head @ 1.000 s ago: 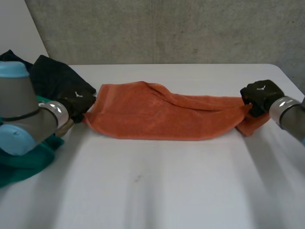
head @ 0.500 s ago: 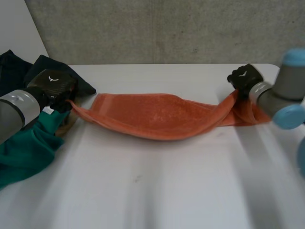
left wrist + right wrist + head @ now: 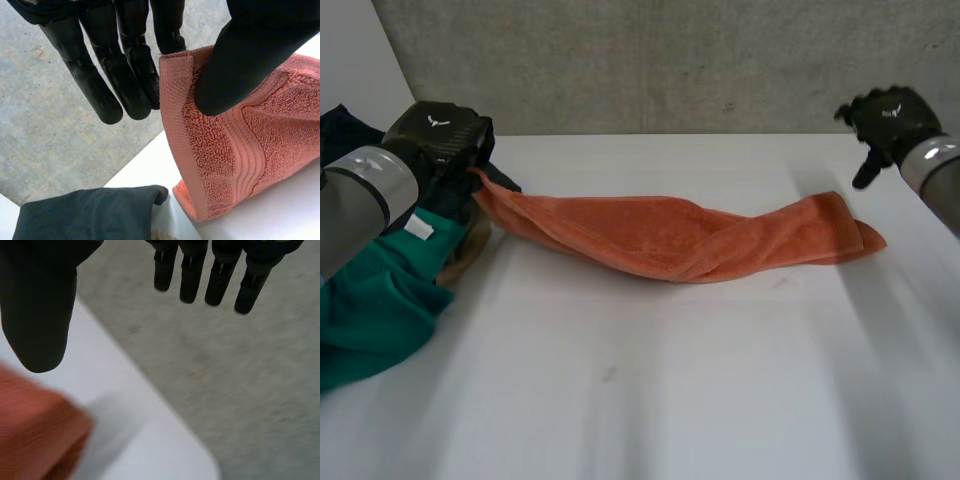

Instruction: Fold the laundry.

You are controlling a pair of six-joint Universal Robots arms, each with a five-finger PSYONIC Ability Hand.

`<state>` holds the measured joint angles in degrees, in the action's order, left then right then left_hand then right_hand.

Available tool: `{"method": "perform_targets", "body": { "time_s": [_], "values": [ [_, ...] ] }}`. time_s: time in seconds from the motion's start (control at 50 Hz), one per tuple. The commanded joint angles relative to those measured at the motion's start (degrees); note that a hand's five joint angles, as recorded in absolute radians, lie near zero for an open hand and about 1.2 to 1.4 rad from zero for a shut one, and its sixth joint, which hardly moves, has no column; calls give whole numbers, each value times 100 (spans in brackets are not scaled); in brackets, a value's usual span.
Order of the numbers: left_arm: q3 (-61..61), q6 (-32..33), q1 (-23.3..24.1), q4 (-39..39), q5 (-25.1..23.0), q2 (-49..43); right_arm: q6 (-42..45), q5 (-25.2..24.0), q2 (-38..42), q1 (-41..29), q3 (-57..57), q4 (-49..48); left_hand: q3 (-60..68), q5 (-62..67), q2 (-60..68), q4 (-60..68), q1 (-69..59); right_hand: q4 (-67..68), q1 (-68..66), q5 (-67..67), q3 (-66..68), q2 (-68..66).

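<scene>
Orange towel trailed across the table; I saw the left hand pinching one corner, the right hand spread, clear of it.

The left hand and right hand are matte black, each with a small white emblem on its back. Their fingers are slim with rounded tips, and the thumb is thicker. The grey tubular arms end in silvery wrist bands.

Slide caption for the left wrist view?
Left hand pinches the orange towel by its hemmed edge; dark cloth lies nearby.
</scene>
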<state>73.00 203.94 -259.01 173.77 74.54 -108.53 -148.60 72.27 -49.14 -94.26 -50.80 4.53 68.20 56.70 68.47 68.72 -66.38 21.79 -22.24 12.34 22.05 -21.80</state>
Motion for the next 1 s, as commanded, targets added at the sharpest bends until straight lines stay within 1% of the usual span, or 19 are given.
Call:
{"method": "perform_targets", "body": {
  "time_s": [0.02, 0.06, 0.12, 0.16, 0.18, 0.32, 0.42, 0.54, 0.62, 0.7, 0.72, 0.74, 0.78, 0.86, 0.88, 0.92, 0.94, 0.98, 1.0],
  "values": [
    [-145, -179, 96, -71, 43, 139, 1014, -670, 176, 372, -88, 2136, 1180, 1330, 1153, 1128, -1362, 2096, -2051, 2042, 2071, -2095],
    [-163, -206, 105, -71, 43, 183, 1192, -688, 264, 399, -97, 2289, 1180, 1330, 1153, 1128, -1362, 2101, -2056, 2047, 2076, -2100],
    [-216, -285, 122, -63, 43, 253, 1307, -679, 493, 408, -88, 2070, 1180, 1330, 1153, 1128, -1362, 2034, -1989, 1980, 2009, -2033],
    [-251, -328, 122, -63, 43, 280, 1202, -679, 607, 391, -105, 1842, 1180, 1330, 1153, 1128, -1362, 1732, -1687, 1678, 1707, -1731],
    [-303, -372, 122, -63, 43, 306, 1045, -688, 721, 373, -114, 1563, 1180, 1330, 1153, 1128, -1362, 1614, -1569, 1560, 1589, -1613],
    [-497, -610, 166, -71, 43, 368, 341, -732, 1099, 189, -132, 726, 1180, 1330, 1153, 1128, -1362, 1596, -1551, 1542, 1571, -1595],
    [-576, -654, 202, -63, 43, 368, 191, -705, 1310, 57, -35, 418, 1180, 1330, 1153, 1128, -1362, 1630, -1585, 1576, 1605, -1629],
    [-620, -654, 202, -71, 43, 377, 138, -609, 1583, -66, 219, 224, 1180, 1330, 1153, 1128, -1362, 2016, -1971, 1962, 1991, -2015],
    [-629, -636, 193, -71, 43, 377, 94, -512, 1750, -93, 448, 206, 1180, 1330, 1153, 1128, -1362, 2705, -2660, 2651, 2680, -2704],
    [-603, -636, 184, -71, 43, 377, -64, -486, 1829, -110, 668, 180, 1180, 1330, 1153, 1128, -1362, 4619, -4574, 4565, 4594, -4618],
    [-585, -636, 158, -71, 51, 368, -143, -486, 1864, -111, 755, 145, 1180, 1330, 1153, 1128, -1362, 5540, -5495, 5486, 5515, -5539],
    [-585, -636, 149, -71, 51, 368, -161, -468, 1882, -119, 791, 127, 1180, 1330, 1153, 1128, -1362, 5818, -5773, 5763, 5793, -5817],
    [-576, -636, 123, -71, 51, 359, -213, -451, 1908, -128, 879, 127, 1180, 1330, 1153, 1128, -1362, 5821, -5776, 5766, 5795, -5820],
    [-506, -628, 9, -106, 78, 368, -257, -450, 1751, -84, 984, 328, 1180, 1330, 1153, 1128, -1362, 5821, -5776, 5766, 5795, -5820],
    [-488, -628, -18, -124, 86, 359, -205, -468, 1533, -58, 897, 651, 1180, 1330, 1153, 1128, -1362, 5821, -5776, 5766, 5795, -5820],
    [-453, -610, -53, -142, 104, 368, -135, -494, 1198, -40, 765, 952, 1180, 1330, 1153, 1128, -1362, 5821, -5776, 5766, 5795, -5820],
    [-427, -575, -97, -159, 104, 368, 31, -503, 753, 21, 634, 1249, 1180, 1330, 1153, 1128, -1362, 5821, -5776, 5766, 5795, -5820],
    [-392, -505, -158, -220, 104, 368, 260, -503, 232, 170, 502, 1523, 1180, 1330, 1153, 1128, -1362, 5821, -5776, 5766, 5795, -5820],
    [-331, -418, -220, -325, 104, 377, 496, -468, -240, 336, 344, 1803, 1180, 1330, 1153, 1128, -1362, 5821, -5776, 5766, 5795, -5820]
  ]
}}
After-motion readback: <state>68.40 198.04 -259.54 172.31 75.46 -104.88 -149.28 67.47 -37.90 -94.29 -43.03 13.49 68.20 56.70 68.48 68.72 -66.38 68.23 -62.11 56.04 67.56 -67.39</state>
